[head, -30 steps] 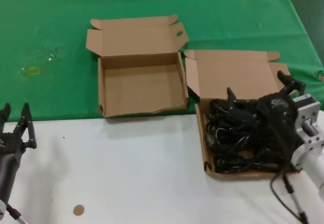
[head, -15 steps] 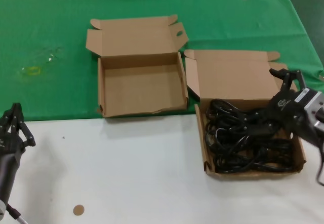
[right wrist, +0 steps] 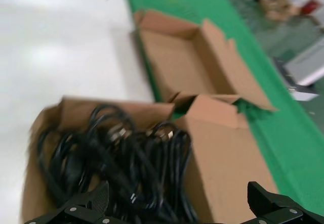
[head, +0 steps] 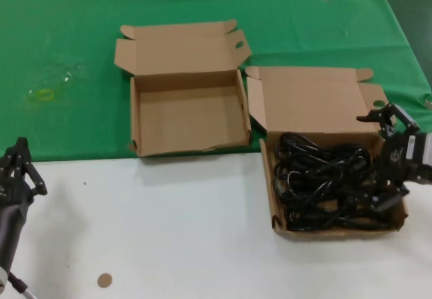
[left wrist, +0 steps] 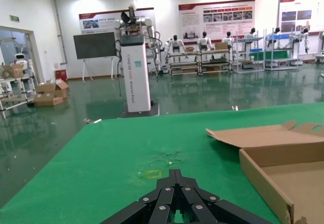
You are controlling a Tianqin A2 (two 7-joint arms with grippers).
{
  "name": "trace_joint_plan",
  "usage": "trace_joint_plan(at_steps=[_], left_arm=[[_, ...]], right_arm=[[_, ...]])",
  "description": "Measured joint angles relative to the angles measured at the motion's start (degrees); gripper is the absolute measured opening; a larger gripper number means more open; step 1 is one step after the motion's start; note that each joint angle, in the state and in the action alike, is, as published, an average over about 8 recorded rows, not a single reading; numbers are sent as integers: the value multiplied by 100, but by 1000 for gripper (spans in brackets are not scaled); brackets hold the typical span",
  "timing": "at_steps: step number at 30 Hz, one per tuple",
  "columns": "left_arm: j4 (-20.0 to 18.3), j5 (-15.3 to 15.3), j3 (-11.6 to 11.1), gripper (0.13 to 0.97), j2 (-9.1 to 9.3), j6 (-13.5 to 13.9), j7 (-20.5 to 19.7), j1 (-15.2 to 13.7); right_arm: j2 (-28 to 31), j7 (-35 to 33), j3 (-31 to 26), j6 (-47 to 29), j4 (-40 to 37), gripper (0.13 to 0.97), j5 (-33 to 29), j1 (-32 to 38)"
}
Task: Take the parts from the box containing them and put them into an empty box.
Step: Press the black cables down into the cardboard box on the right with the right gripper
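At the far left of the head view, the left gripper (head: 20, 167) hangs over the white tabletop (head: 169, 225), its fingers drawn together on nothing, well apart from both boxes; its own wrist view shows the linkages folded to a point and the green cloth (head: 67, 56) beyond. This arm looks parked.

Further right, on the green cloth with its front wall at the cloth's edge, sits the empty box (head: 189, 117), lid folded back, its wrinkled front wall facing the robot. Nothing lies inside it: no cord has been delivered, so I judge the task is at its very start.

Just beside it to the right stands the box containing the parts (head: 324, 177), lid up, resting on the white surface. The black coiled power cords (head: 324, 181) fill it in one tangled heap, plugs and loops overlapping, so that separate bundles are hard to tell apart.

At the far right, the right gripper (head: 386, 154) is over the right end of that box, fingers spread wide and holding nothing; the right wrist view shows both fingertips apart with the cords (right wrist: 116, 158) between and below them. Every bundle remains to be lifted and carried across to the empty box. Because the cords are interlaced, a grasp may drag several out together.
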Motion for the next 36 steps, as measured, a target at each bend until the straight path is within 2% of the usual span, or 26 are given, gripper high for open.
trace_joint_plan(at_steps=[7, 14, 21, 29, 33, 36], left_arm=[[0, 0, 0, 144, 0, 0, 0, 0], [0, 0, 0, 144, 0, 0, 0, 0], [0, 0, 0, 144, 0, 0, 0, 0], [0, 0, 0, 144, 0, 0, 0, 0], [0, 0, 0, 144, 0, 0, 0, 0], [0, 0, 0, 144, 0, 0, 0, 0]], right_arm=[[-171, -732, -293, -939, -608, 966, -436, 727], [-548, -1357, -532, -1434, -1210, 963, -807, 1322], [-891, -1629, -657, -1621, -1589, 957, -1070, 1730], [-1105, -1692, -711, -1653, -1773, 882, -1276, 1884], [-1167, -1715, -730, -1653, -1842, 882, -1360, 1919], [-1203, -1730, -743, -1659, -1887, 828, -1417, 1946]])
